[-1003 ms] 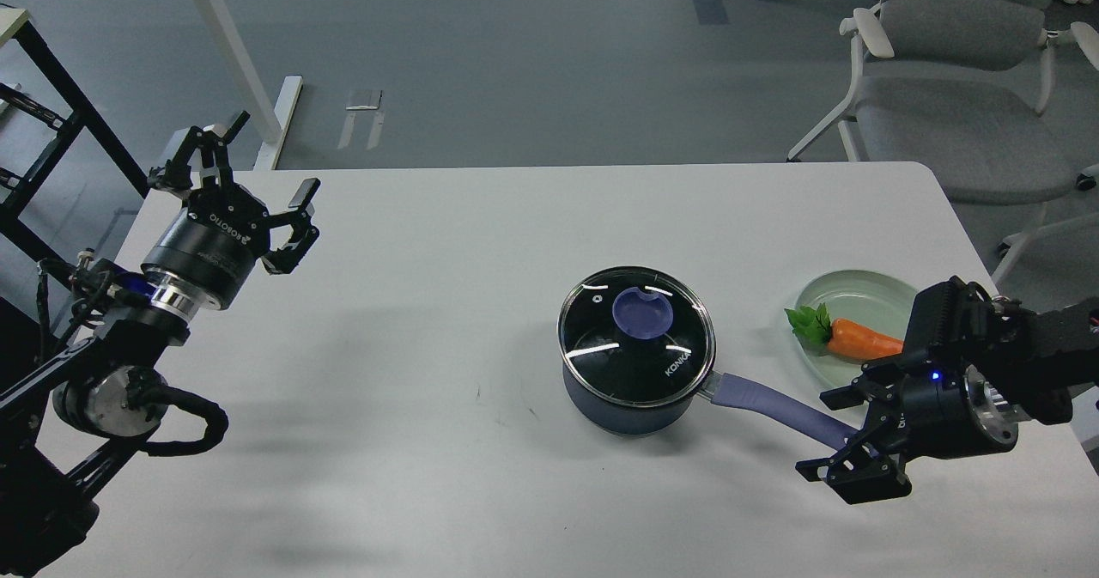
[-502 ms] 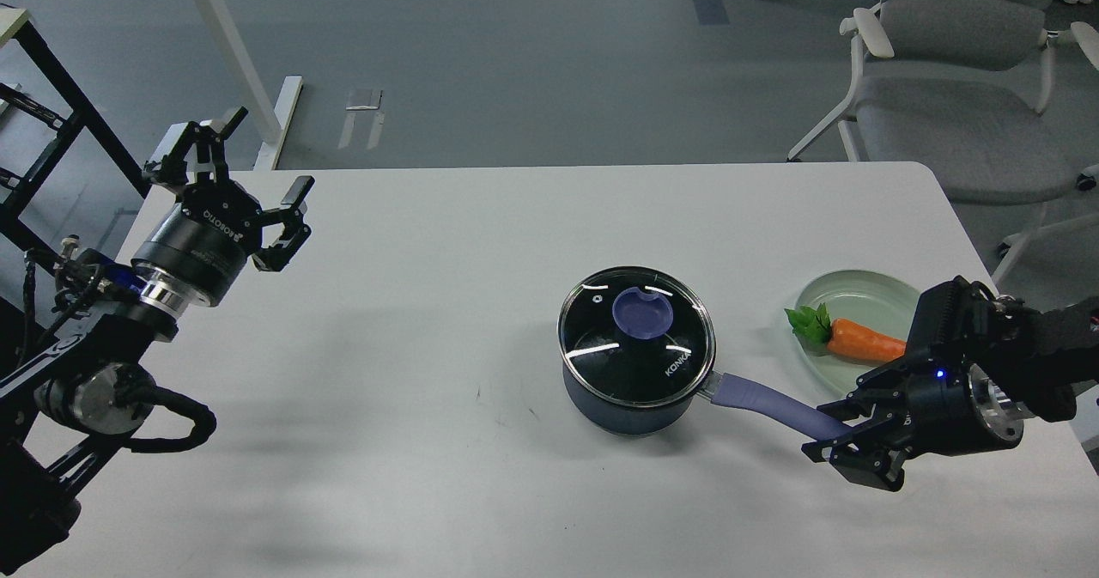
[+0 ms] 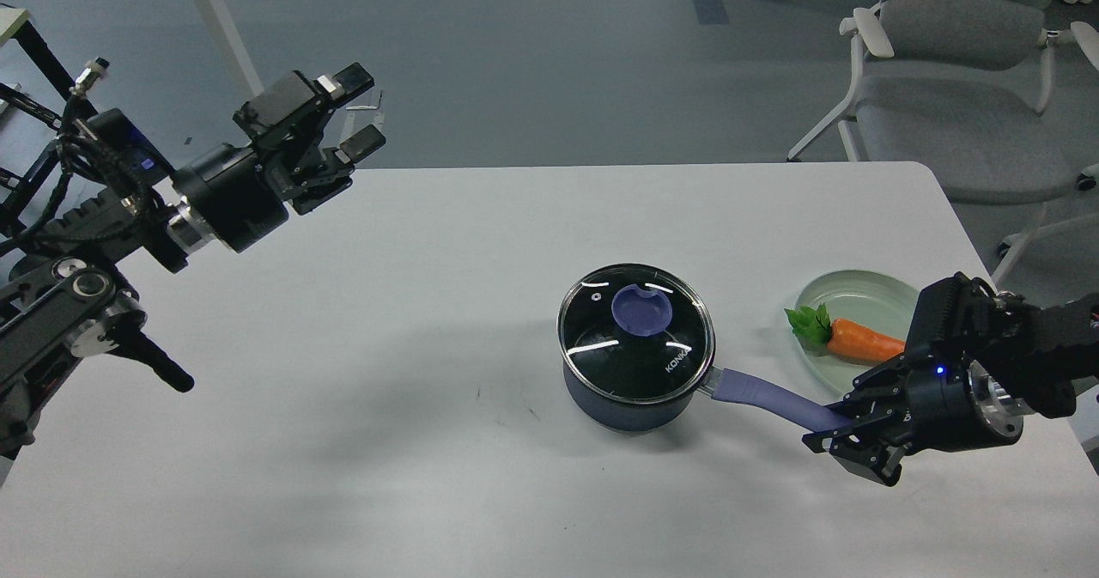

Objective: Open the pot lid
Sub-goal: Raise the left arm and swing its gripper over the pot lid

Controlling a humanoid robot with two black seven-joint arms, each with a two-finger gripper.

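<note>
A dark blue pot (image 3: 631, 402) stands on the white table (image 3: 412, 320), right of centre. Its glass lid (image 3: 635, 337) sits closed on it, with a purple knob (image 3: 642, 308) in the middle. The pot's purple handle (image 3: 768, 402) points to the lower right. My right gripper (image 3: 846, 434) is shut on the end of that handle. My left gripper (image 3: 356, 127) is open and empty, raised over the table's far left edge, well left of the pot.
A pale green plate (image 3: 867, 299) with a toy carrot (image 3: 859, 339) lies right of the pot, just behind my right gripper. A grey chair (image 3: 944, 88) stands beyond the table's right corner. A white table leg (image 3: 232, 54) and a black frame (image 3: 43, 71) stand at far left.
My right gripper has closed on the end of the pot handle. My left arm has swung up and to the right, its gripper now higher and pointing up and to the right, not at the pot. The pot shifted slightly.
</note>
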